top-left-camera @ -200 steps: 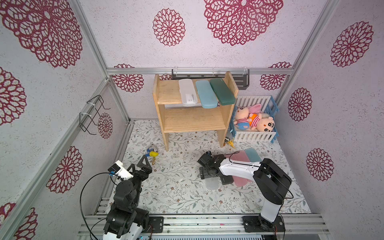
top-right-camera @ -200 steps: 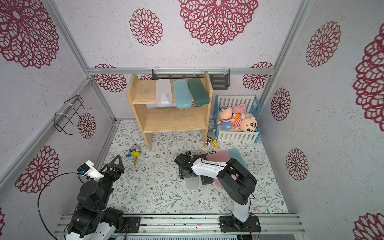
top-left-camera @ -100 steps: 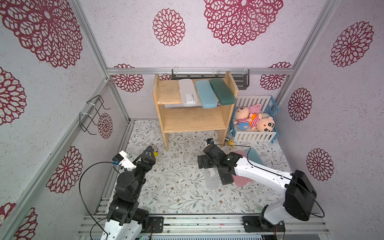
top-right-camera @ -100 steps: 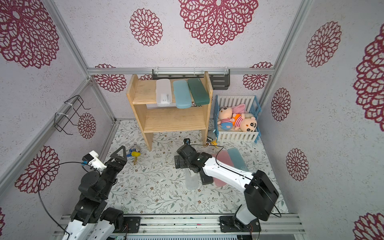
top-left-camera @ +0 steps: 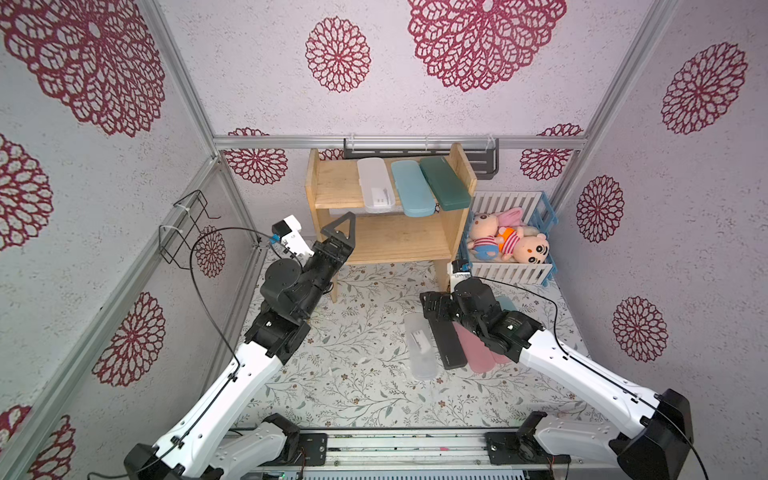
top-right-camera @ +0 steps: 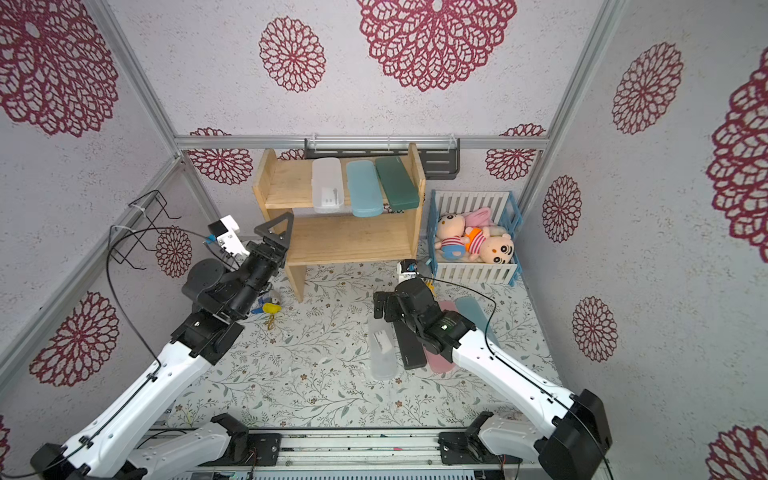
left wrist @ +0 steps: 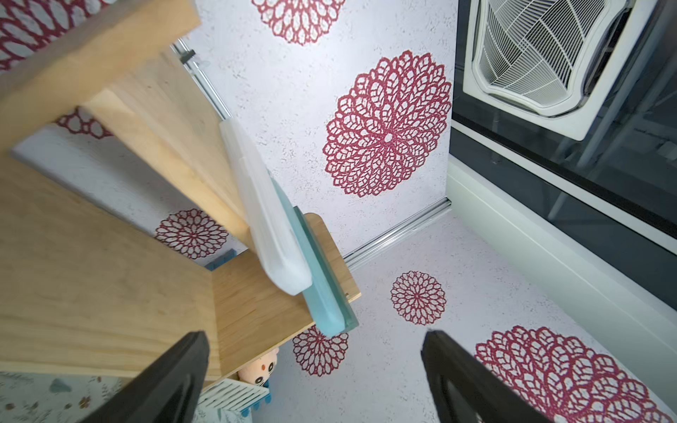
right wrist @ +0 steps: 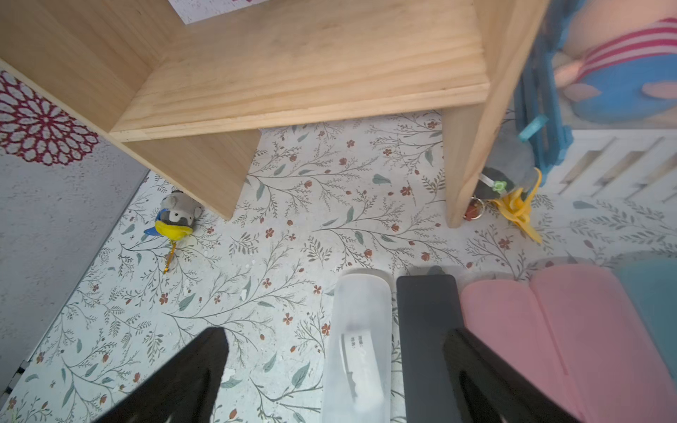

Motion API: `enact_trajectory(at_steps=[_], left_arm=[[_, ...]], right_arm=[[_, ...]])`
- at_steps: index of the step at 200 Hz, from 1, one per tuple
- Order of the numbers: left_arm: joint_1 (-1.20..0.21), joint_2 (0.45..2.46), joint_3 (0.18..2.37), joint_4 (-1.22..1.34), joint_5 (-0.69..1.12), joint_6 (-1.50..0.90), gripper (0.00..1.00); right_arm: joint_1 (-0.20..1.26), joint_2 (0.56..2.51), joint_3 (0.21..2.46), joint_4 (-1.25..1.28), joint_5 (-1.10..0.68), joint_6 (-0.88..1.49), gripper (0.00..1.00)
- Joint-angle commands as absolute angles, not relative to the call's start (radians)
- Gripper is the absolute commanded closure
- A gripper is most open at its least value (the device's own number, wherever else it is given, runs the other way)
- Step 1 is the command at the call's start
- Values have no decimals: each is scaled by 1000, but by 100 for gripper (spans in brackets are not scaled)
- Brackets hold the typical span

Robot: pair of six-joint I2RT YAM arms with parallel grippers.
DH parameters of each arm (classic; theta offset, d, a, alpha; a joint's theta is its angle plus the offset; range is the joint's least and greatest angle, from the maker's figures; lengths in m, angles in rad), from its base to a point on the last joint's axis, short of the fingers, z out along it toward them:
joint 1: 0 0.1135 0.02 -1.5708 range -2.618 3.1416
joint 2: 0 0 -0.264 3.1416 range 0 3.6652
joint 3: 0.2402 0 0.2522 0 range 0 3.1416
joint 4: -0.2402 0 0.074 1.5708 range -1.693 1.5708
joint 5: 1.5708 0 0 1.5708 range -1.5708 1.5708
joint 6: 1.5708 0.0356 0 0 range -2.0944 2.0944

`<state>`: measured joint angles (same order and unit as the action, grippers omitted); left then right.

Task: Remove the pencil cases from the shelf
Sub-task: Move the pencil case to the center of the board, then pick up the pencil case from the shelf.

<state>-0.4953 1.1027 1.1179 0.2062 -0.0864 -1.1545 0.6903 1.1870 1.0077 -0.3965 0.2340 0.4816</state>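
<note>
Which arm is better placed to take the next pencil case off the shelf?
Left. The left gripper, open, sits at the shelf front near the white case; the right gripper hangs low over the black case.

Right arm (top-left-camera: 582,374) partly hides pink pencil cases (top-left-camera: 478,355).

Shelf (top-left-camera: 399,241) partly cleared
White case (top-left-camera: 375,185), blue case (top-left-camera: 411,189), green case (top-left-camera: 439,183) are laid on top tier; five cases (top-left-camera: 446,347) on floor (top-left-camera: 353,374)

Left arm (top-left-camera: 232,386) and right arm (top-left-camera: 582,374) wore glossy white shells between black joints and bases, a thin black cable (top-left-camera: 190,262) looping to each small white wrist camera (top-left-camera: 291,237) with a blue fitting.
</note>
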Motion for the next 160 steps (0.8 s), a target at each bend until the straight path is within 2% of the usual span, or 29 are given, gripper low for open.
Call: enact_trajectory(at_steps=[1,87,119,134,160], left_arm=[[-501,1196,1177,258,-55,-1194,3],[-499,1399,1329,293,-31,-1256,1],[-498,1431,1341,312,-30,-1264,10],[-498,1444,1341,346,-18,-1262,24],[-498,1453,1345,351,-27,-1269,33]], right_arm=[[658,1126,986,-374,203,482,1],[540,1064,960,-411,132,443,1],[506,1055,956,-425,110,428,1],[493,1049,954,-428,99,426,1],[477,1038,951,-432,87,423,1]])
